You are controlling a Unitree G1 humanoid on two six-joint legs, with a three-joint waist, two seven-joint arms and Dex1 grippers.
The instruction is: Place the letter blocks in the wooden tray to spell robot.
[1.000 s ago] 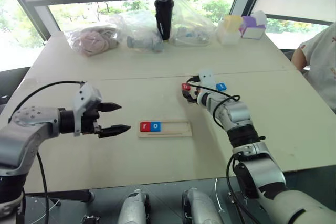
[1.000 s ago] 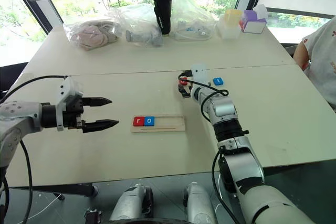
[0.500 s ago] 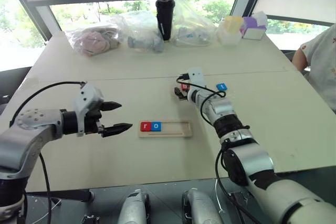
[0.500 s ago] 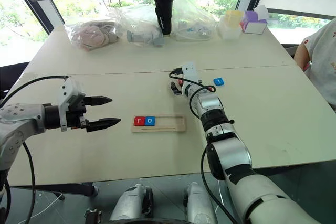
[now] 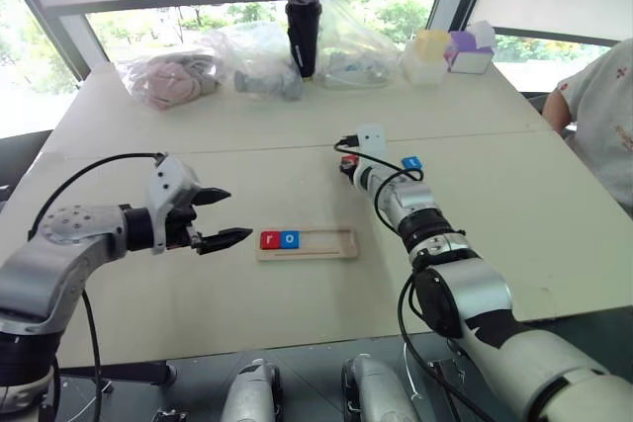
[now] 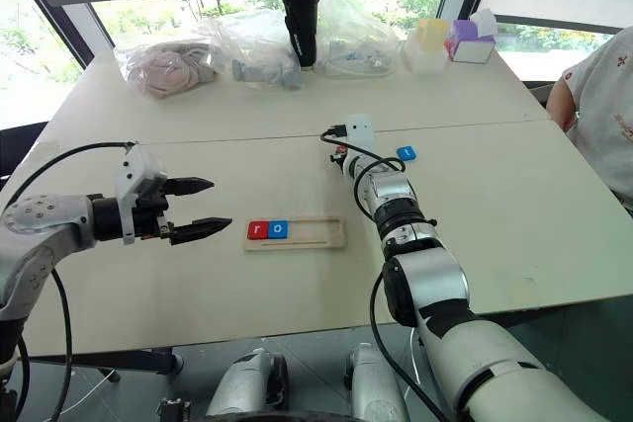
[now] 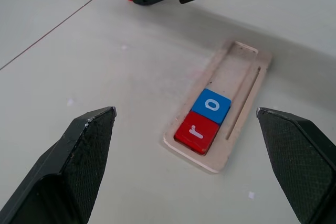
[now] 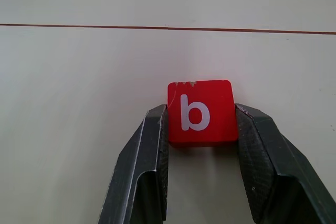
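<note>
in the wooden tray (image 7: 242,85) lie r (image 7: 197,132) and o (image 7: 211,106) (left hand (image 5: 216,216) wide open, right hand (image 8: 200,129) clamping b (image 8: 200,112)).

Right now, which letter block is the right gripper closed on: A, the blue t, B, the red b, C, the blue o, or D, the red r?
B. In the right wrist view the right gripper has a finger on either side of the red b block, while the red r and blue o sit in the wooden tray.
</note>
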